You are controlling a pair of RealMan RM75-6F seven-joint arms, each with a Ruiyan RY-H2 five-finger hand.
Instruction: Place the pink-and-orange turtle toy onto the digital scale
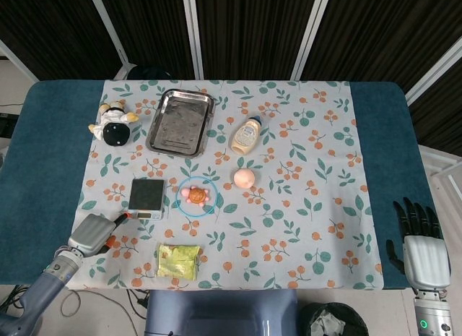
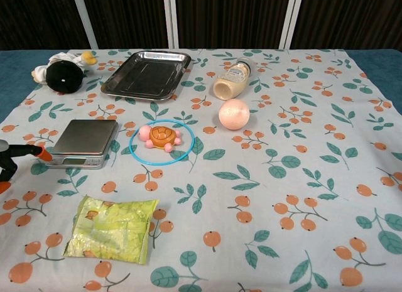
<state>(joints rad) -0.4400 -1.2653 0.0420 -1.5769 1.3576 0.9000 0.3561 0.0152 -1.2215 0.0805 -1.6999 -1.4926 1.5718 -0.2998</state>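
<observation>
Head view: pink-and-orange turtle toy [image 1: 195, 196] sitting inside a thin blue ring [image 1: 197, 213], just right of the small grey digital scale [image 1: 147, 194] and not on it. Round pink ball [image 1: 245, 178] further right of scale, past the turtle. Cream squeeze bottle [image 1: 246, 135] lying on its side up and right of scale. Rectangular metal tray [image 1: 180, 122] directly beyond scale. Black-and-white plush toy [image 1: 113, 126] beyond scale and to its left. Crinkled yellow-green snack packet [image 1: 178, 261] on the near side of scale, slightly right. Left hand [image 1: 94, 233] near scale's near-left corner, orange-tipped finger extended toward it, contact unclear; holding nothing, orange-tipped fingers apart, so partly open. Right hand [image 1: 419, 242] well off to the right of scale, past the floral tablecloth [image 1: 310, 206] edge, fingers spread, released, holding nothing.

Chest view: turtle toy [image 2: 160, 136] still off the scale [image 2: 81, 142], inside the ring [image 2: 139, 154] just to its right. Left hand [image 2: 11, 161] at frame edge left of scale, fingertip [image 2: 45, 154] close to scale's front-left corner. Packet [image 2: 112, 228] near side of scale. Ball [image 2: 233, 113], bottle [image 2: 230, 81], tray [image 2: 146, 74], plush [image 2: 61, 73] all beyond scale.
</observation>
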